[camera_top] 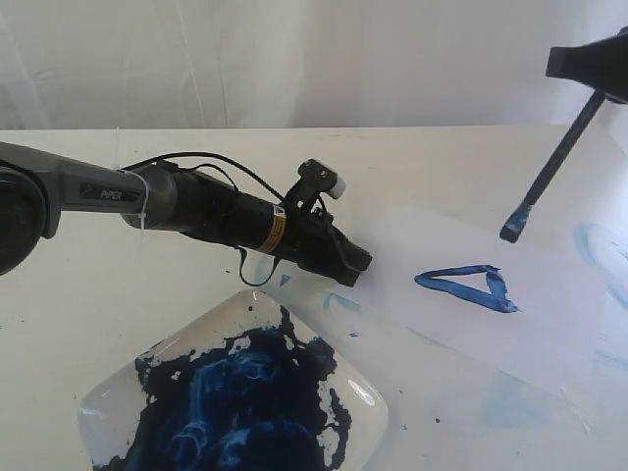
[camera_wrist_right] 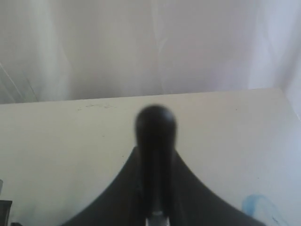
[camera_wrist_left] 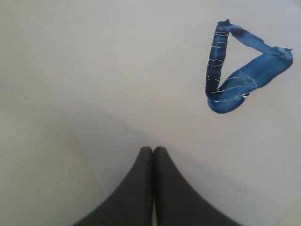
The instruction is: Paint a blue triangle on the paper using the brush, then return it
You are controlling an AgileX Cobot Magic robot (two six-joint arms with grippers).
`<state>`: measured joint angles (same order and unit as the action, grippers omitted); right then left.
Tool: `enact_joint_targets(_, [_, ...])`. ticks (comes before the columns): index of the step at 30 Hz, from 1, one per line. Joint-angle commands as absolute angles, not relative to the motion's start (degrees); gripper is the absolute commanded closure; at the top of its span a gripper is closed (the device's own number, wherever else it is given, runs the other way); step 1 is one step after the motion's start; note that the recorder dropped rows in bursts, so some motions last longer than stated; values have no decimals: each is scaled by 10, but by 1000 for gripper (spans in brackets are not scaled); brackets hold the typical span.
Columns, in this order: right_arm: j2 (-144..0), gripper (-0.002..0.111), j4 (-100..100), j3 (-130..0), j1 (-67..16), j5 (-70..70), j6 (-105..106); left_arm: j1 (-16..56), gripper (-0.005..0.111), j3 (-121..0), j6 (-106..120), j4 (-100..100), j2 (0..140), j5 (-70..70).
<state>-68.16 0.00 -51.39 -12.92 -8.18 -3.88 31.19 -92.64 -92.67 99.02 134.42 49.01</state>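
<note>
The left arm (camera_top: 98, 191) is a grey tube with pale lettering, ringed by a white tie (camera_top: 144, 201). Nearer the left pincer (camera_top: 353, 265) it is a glossy black cylinder with a yellow label (camera_top: 278, 232). Thin black cables (camera_top: 206, 154) loop along it, and a small bracket (camera_top: 329, 183) with a white cap sits just behind the pincer. The right pincer (camera_top: 597, 78) is matt black, and its fingers (camera_wrist_right: 197, 207) flare in smooth curves.

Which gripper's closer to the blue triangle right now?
Left. The left gripper sits low at the edge of the paper, beside the blue triangle. The right gripper hangs high above it, holding the brush tip-down.
</note>
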Motion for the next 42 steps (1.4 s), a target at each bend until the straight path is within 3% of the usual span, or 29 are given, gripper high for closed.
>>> enact_joint_targets(1, [-706, 108, 0, -586, -125, -197, 20, 310, 107, -926, -927, 999, 1344, 482])
enact_joint_targets(12, [-783, 108, 240, -721, -102, -384, 306, 310, 107, -926, -927, 999, 1344, 485])
enact_joint_targets(23, [-836, 108, 298, -738, -46, -436, 368, 310, 107, -926, -927, 999, 1344, 491])
enact_joint_targets(33, [-860, 108, 336, -742, -45, -405, 403, 308, 107, -929, -927, 999, 1335, 493])
enact_joint_targets(42, [-793, 108, 345, -742, -45, -385, 395, 254, 107, -948, -1014, 999, 1229, 501])
